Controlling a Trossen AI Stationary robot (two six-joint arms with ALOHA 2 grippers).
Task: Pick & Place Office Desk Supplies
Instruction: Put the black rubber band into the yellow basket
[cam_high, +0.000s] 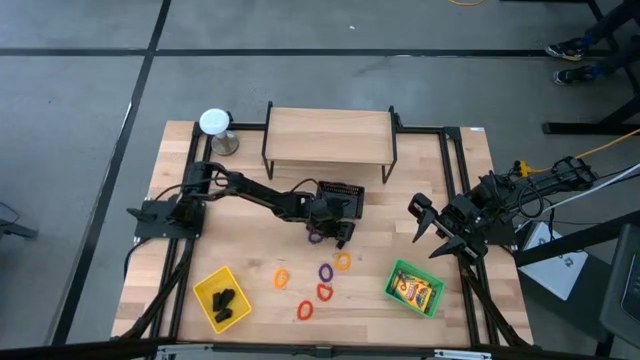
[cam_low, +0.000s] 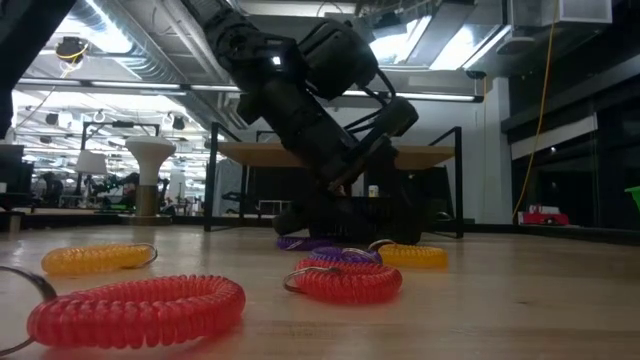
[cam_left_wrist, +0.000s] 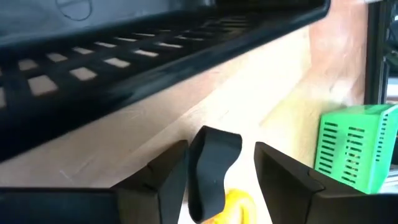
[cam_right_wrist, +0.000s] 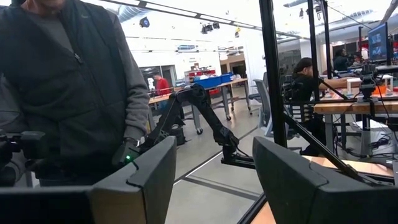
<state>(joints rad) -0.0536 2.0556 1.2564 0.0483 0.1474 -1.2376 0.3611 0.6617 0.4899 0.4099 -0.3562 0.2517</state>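
From above: left gripper (cam_high: 340, 237) low over the middle of the wooden table (cam_high: 440, 320), just in front of the black mesh basket (cam_high: 341, 197). Jaws partly open, nothing seen clamped. Purple ring (cam_high: 316, 237) right beside it; yellow ring (cam_high: 343, 261) just ahead. Further forward, loose on the wood: second purple ring (cam_high: 326, 271), orange ring (cam_high: 282, 277), red ring (cam_high: 324, 292), another red ring (cam_high: 305, 310). Black clips (cam_high: 225, 300) in the yellow tray (cam_high: 205, 284) at the near left. Crayon pack (cam_high: 415, 291) in the green tray (cam_high: 392, 278) at the near right. Right gripper (cam_high: 426, 228) raised at the table's right side, well apart from all of it, jaws open and empty.

From table height: coiled rings in the foreground, red nearest, yellow to either side, purple behind. Left arm bearing down just past them, fingertips lost in the dark.

Through the left wrist camera: both fingers (cam_left_wrist: 283, 177) partly open, a dark curved piece (cam_left_wrist: 214, 165) standing between them against the left finger, with a gap only on the right; cannot tell whether a clip. A bit of yellow below it. Basket wall close by, green tray further off.

Through the right wrist camera: own fingers (cam_right_wrist: 155, 174) open on bare air. Beyond them, a person (cam_right_wrist: 68, 87) in a dark vest.
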